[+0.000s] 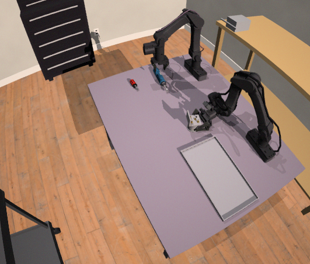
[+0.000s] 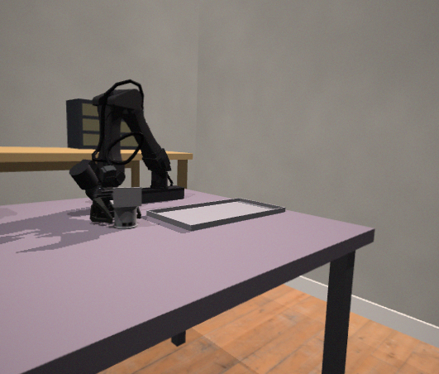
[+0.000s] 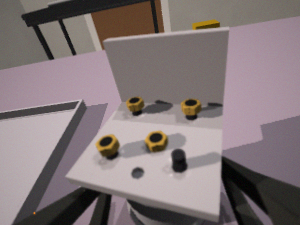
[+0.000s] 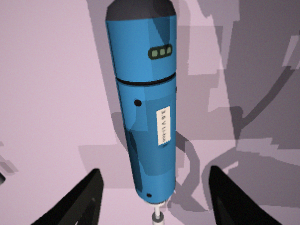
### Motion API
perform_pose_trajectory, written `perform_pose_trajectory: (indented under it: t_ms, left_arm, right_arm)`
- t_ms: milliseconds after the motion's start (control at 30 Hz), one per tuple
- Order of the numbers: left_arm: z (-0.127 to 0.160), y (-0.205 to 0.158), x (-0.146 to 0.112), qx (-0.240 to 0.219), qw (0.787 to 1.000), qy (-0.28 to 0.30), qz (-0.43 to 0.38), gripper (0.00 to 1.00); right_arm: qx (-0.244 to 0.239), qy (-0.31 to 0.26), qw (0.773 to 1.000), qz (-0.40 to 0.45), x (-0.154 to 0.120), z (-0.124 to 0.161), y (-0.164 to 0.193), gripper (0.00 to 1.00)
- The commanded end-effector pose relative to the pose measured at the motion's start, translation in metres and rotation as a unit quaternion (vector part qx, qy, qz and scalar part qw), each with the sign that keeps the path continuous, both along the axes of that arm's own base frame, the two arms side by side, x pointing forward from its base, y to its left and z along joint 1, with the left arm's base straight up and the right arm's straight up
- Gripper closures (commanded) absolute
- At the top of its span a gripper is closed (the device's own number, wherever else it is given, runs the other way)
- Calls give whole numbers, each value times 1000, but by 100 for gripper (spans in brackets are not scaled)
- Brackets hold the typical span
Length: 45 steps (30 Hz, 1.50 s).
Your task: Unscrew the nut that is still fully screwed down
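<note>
The joint module (image 2: 126,218) (image 3: 142,213) stands upright with the light L-shaped bracket (image 2: 127,197) (image 3: 167,64) on top. In the left wrist view a yellow nut (image 3: 156,141) sits flush on the bracket. Three other nuts, front left (image 3: 107,145), back left (image 3: 135,104) and back right (image 3: 191,106), sit raised on their studs. A bare stud (image 3: 178,160) and an empty hole (image 3: 137,172) show in front. My left gripper (image 1: 198,121) is open, its fingers on both sides of the module. The blue nut driver (image 1: 160,77) (image 4: 150,124) lies on the table. My right gripper (image 4: 154,174) is open above it, fingers either side of the barrel.
A shallow tray (image 1: 219,175) (image 2: 218,215) (image 3: 25,149) lies beside the module. A small red tool (image 1: 133,83) lies near the table's far edge, beyond the driver. Both arm bases stand along the table side by the wooden bench (image 1: 288,44).
</note>
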<state>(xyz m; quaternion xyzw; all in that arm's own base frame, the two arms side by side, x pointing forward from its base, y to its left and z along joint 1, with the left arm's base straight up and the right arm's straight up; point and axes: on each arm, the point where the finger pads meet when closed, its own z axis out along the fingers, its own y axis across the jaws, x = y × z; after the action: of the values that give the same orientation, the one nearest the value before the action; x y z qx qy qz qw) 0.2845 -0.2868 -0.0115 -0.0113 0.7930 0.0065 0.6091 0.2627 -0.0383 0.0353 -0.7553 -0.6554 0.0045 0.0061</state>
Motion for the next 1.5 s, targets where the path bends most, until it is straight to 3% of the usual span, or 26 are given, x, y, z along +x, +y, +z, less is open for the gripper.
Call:
perform_pose_trajectory:
  t_ms: [0, 700, 1467]
  left_arm:
    - [2, 0, 0, 1, 1000, -2, 1, 14]
    - [6, 4, -22, 9, 1000, -2, 2, 14]
    - [25, -11, -49, -15, 1000, -8, 0, 14]
  right_arm:
    - [-6, -26, 1000, 0, 10, 17, -3, 35]
    - [-6, -26, 1000, 0, 10, 17, -3, 35]
    - [-6, -26, 1000, 0, 10, 17, -3, 35]
